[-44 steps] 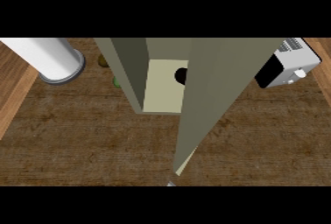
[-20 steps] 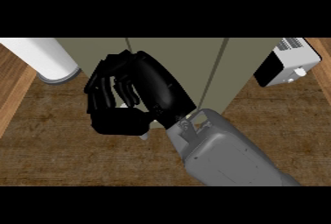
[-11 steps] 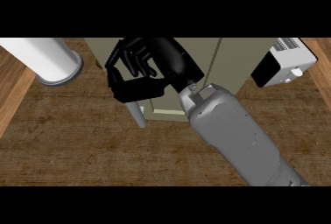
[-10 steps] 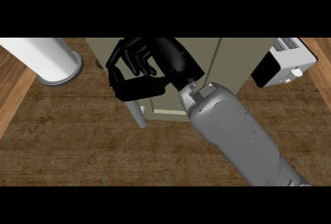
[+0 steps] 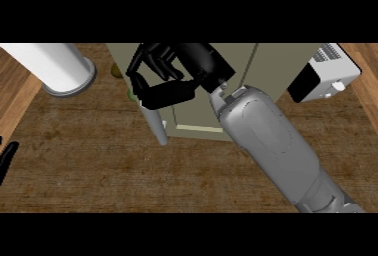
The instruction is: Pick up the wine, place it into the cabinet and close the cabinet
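The right hand [image 5: 173, 75], fingers curled at twelve o'clock, pushes the cabinet door [image 5: 156, 125], which looks nearly closed; no wine is visible, presumably inside.

White cylinder [image 5: 55, 67], microwave-like appliance [image 5: 325, 72]

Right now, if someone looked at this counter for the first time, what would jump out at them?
The black right robot hand on its grey forearm dominates the middle, fingers curled at the edge of the olive-green cabinet door. Behind it stands the olive-green cabinet. A big white cylinder sits top left, a white and black appliance top right, and the left robot hand peeks in at the left edge.
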Tool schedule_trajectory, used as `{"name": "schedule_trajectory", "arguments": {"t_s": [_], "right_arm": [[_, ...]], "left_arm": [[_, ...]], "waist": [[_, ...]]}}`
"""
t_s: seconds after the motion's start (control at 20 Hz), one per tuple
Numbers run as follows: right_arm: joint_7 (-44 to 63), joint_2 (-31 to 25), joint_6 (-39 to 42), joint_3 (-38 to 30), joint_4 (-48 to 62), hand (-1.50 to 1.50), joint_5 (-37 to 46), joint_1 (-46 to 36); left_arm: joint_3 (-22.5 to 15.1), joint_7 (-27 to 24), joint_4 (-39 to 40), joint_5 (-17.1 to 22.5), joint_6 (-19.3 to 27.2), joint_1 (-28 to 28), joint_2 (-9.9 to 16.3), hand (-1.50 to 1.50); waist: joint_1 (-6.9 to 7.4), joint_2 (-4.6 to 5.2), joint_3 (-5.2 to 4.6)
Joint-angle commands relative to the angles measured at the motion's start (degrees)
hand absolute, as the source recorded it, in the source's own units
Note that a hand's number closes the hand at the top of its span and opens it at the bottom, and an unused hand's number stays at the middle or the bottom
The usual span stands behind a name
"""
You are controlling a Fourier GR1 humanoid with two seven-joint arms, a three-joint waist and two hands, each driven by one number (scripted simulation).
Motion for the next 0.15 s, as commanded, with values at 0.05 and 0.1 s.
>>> {"name": "schedule_trajectory", "arguments": {"t_s": [0.05, 0.1], "right_arm": [[-0.16, -5.32, -2.97, -6.29, 8.25, 1.50, 2.22, -1.97], [-0.72, -7.02, -0.21, -6.70, 9.26, 1.50, 1.17, -1.91]], "left_arm": [[-2.72, -0.16, 2.60, -2.42, 2.56, -3.13, -2.47, -1.50], [-3.78, 0.58, 0.31, -2.93, 4.32, -3.25, -2.95, -1.50]], "waist": [[-1.44, 2.20, 1.01], [-1.13, 2.26, 1.09]]}}
